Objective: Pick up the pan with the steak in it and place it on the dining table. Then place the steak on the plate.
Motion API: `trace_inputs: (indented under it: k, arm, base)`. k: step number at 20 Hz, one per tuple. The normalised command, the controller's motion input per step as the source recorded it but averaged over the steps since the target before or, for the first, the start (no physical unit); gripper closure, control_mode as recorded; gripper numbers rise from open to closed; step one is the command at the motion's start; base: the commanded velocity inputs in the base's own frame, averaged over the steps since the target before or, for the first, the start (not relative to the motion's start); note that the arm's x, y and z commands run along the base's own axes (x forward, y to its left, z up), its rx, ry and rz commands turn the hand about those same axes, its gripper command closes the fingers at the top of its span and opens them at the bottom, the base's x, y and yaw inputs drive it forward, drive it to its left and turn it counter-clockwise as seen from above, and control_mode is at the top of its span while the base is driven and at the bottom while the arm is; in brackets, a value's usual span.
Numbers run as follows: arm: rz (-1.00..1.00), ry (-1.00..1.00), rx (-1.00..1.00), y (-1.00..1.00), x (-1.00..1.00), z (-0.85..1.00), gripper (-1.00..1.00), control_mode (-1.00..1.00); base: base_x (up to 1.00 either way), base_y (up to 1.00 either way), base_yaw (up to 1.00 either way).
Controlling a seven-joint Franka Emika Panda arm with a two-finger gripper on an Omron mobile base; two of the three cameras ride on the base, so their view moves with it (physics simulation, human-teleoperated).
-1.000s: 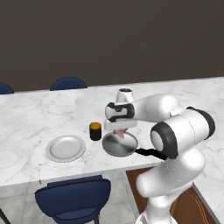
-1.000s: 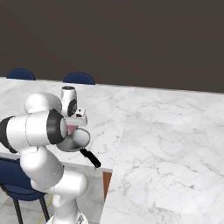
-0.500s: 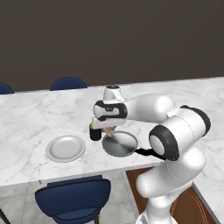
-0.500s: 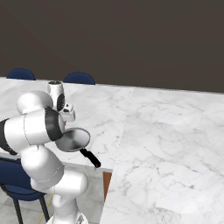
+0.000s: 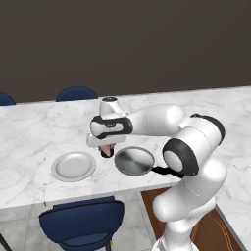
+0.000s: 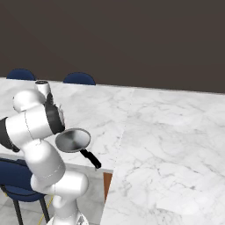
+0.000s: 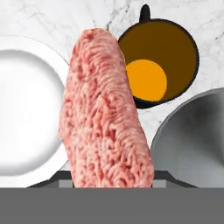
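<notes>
Above the dining table [image 5: 39, 132], between the plate [image 5: 73, 165] and the pan [image 5: 134, 161], the steak [image 5: 105, 148] is being held clear of the marble by the gripper [image 5: 105, 150], jaws pinched on the meat. From the hand view, the steak [image 7: 105, 113] is being seen hanging long-side down along the gripper axis, covering the fingertips, with the white-looking plate [image 7: 26, 109] to one side of it, the grey pan bowl [image 7: 192, 135] to the other, and a small dark cup [image 7: 158, 61] with an orange inside sitting just past the meat, between plate and pan. In the left base view the pan is being shown resting on the table near its front edge, bowl without contents, black handle [image 5: 159, 170] pointing toward the robot base; the plate is lying well apart from it to the left, also near the edge. In the right base view the pan [image 6: 72, 140] is being seen partly behind the arm, its handle [image 6: 90, 159] sticking out over the table edge. Blue chairs [image 5: 81, 223] are being seen tucked in at the near and far sides.
</notes>
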Motion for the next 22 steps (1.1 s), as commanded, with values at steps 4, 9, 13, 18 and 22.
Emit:
trace_inputs:
  k: [4, 9, 13, 18, 22]
  arm:
    - [0.02, -0.02, 0.00, 0.71, -0.21, 0.00, 1.00, -1.00]
    - [0.01, -0.03, 0.00, 0.64, -0.10, 0.00, 1.00, -1.00]
    - [0.01, -0.04, 0.00, 0.49, -0.01, 0.00, 1.00, -1.00]
    - [0.01, -0.01, 0.00, 0.10, -0.01, 0.00, 1.00, -1.00]
    - [0.00, 0.00, 0.00, 0.04, 0.00, -0.01, 1.00, -1.00]
  base:
    - [0.00, 0.00, 0.00]
    - [0.00, 0.00, 0.00]
    - [0.00, 0.00, 0.00]
    - [0.00, 0.00, 0.00]
    - [0.00, 0.00, 0.00]
